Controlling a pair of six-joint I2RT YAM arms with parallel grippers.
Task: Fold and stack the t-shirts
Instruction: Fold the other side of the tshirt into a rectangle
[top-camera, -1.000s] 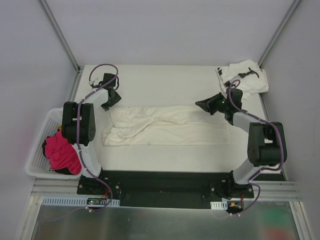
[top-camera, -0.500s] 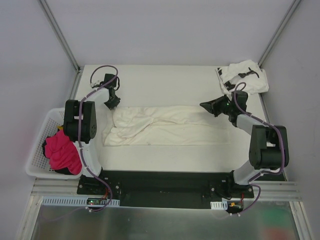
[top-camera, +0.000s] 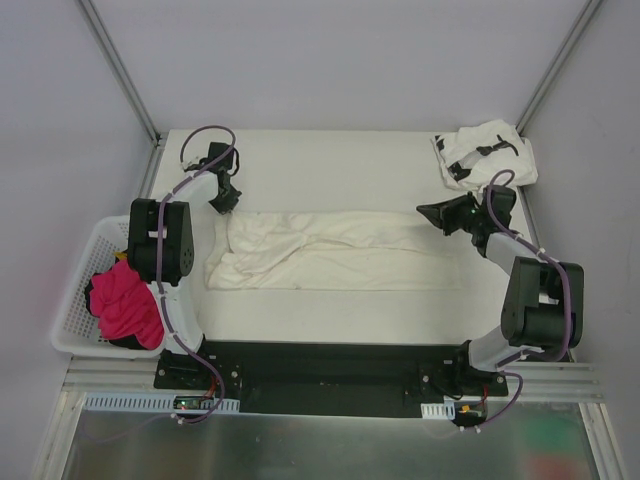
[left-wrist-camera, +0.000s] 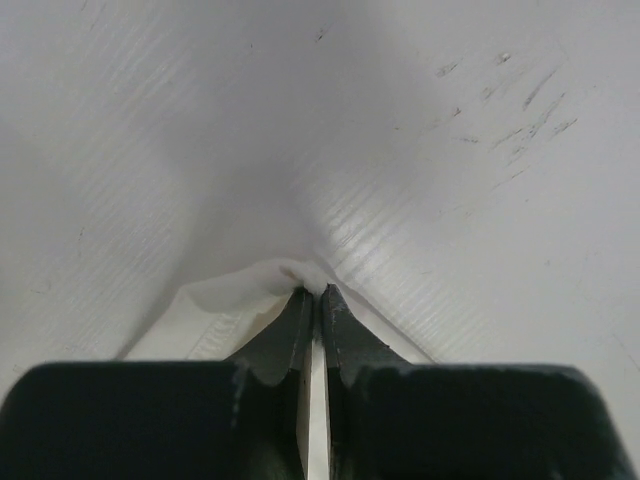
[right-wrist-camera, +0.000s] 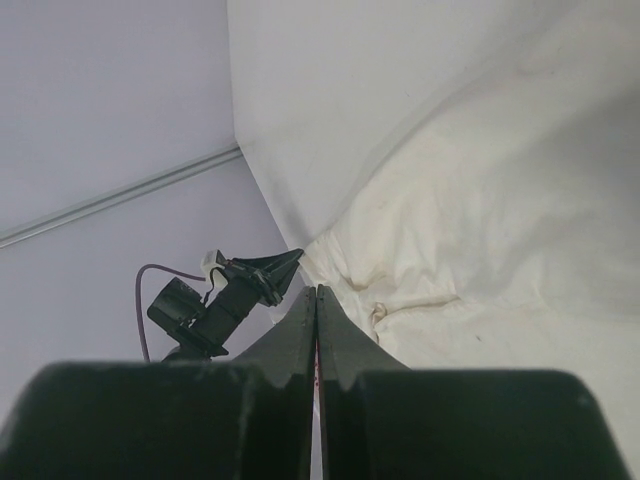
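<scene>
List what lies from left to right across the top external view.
White basket with pink cloth → left gripper → cream-white t-shirt → right gripper → printed t-shirt.

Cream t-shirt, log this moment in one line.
cream t-shirt: long band across table | left claw: shut on its left end | right claw: shut above its right end | printed t-shirt: folded, far right corner

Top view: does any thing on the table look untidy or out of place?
Yes. The white cloth t-shirt with black printed marks lies folded at the far right corner of the white table. The large cream-white cloth t-shirt across the middle is wrinkled at its left end.
</scene>
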